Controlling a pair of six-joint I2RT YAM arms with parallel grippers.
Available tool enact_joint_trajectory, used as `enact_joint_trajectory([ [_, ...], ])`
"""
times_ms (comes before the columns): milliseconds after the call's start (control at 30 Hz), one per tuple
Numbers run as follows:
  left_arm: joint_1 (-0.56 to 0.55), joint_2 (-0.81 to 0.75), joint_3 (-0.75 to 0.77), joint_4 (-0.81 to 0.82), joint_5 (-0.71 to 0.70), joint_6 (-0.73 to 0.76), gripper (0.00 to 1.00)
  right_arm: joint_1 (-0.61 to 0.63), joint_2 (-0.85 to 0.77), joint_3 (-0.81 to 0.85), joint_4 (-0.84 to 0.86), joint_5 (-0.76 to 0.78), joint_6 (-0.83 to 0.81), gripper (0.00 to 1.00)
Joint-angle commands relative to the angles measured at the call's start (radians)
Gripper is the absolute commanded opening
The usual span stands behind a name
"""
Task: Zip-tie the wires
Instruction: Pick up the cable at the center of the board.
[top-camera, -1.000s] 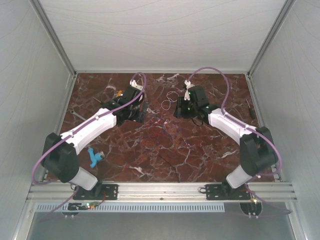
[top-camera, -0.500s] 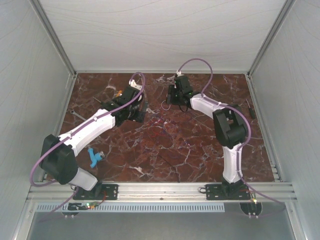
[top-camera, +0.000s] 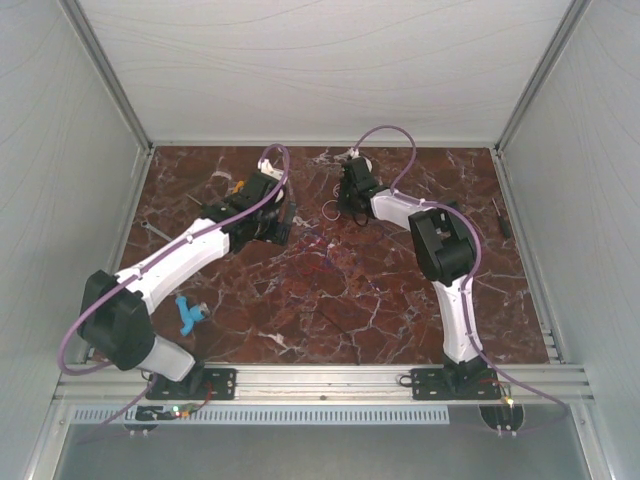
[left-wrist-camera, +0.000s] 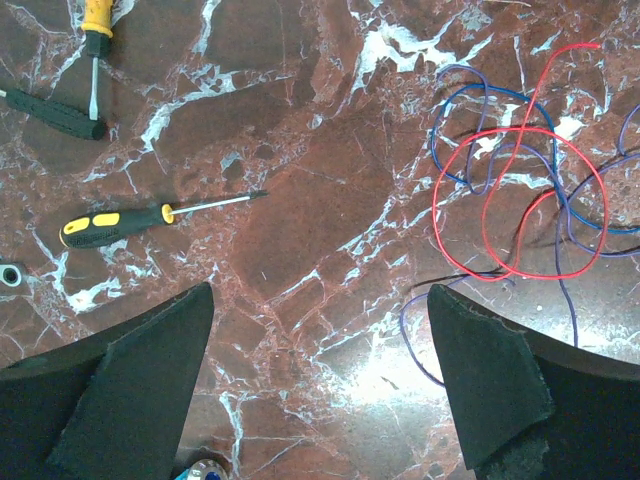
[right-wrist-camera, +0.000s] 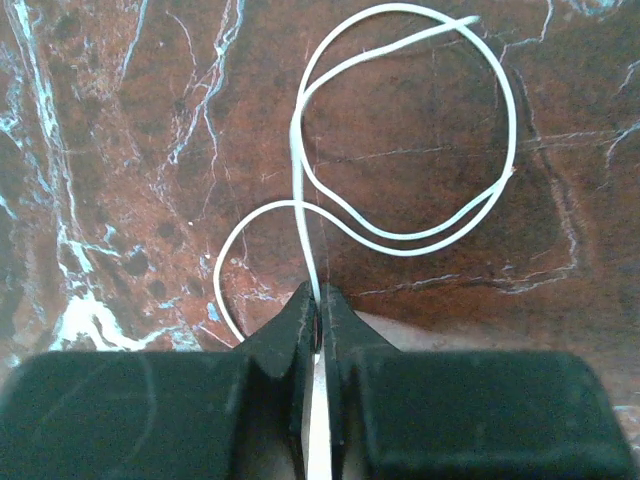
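Overhead, the left wall rises straight from the bench edge, and a thin tool lies close against that edge. A small blue piece sits beside the left arm's lower link, near the front rail.

The left end effector hangs above the left-centre of the bench with its jaws spread wide and nothing between them; mostly bare marble shows in the gap. From its own camera, a screwdriver with a yellow-and-black handle lies ahead of the left finger, apart from it. Farther off towards the corner of that view are a second yellow-handled tool and a black bar.

The wires lie flat on the bench ahead of the right finger: red, blue and purple loops crossing one another. One purple strand curls down to just beside that finger's inner edge. A broad strip of open marble separates the screwdriver tip from the tangle.

Further right and towards the back, the right end effector is down at the bench, its jaws pinched together on a white strand. That strand runs up out of the pinch and curls into loops that lie flat on the marble ahead of the fingers. It sits apart from the coloured tangle, nearer the back wall.

Beyond the right arm's upright links, open bench stretches to the right edge. A dark tool rests there, close to the wall.
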Motion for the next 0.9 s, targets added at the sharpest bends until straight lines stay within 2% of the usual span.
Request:
enact_joint_trajectory([
  [0,0.001,-0.040,0.003,0.045,0.005,-0.004,0.88,0.007,0.031,0.029,0.028,0.020,0.012,0.00],
  [167,0.002,-0.083,-0.008,0.073,-0.002,-0.007,0.87,0.007,-0.060,0.050,-0.020,0.000,-0.064,0.00],
  [400,0.011,-0.247,-0.078,0.205,0.064,0.036,0.90,0.006,-0.265,0.192,-0.204,-0.094,-0.224,0.00],
  [533,0.015,-0.344,-0.130,0.296,0.119,0.064,0.98,0.006,-0.375,0.231,-0.260,-0.180,-0.270,0.00],
  [700,0.022,-0.452,-0.207,0.414,0.246,0.092,1.00,0.009,-0.499,0.272,-0.313,-0.305,-0.277,0.00],
  [867,0.029,-0.534,-0.307,0.566,0.394,0.104,1.00,0.024,-0.650,0.248,-0.271,-0.396,-0.228,0.00],
])
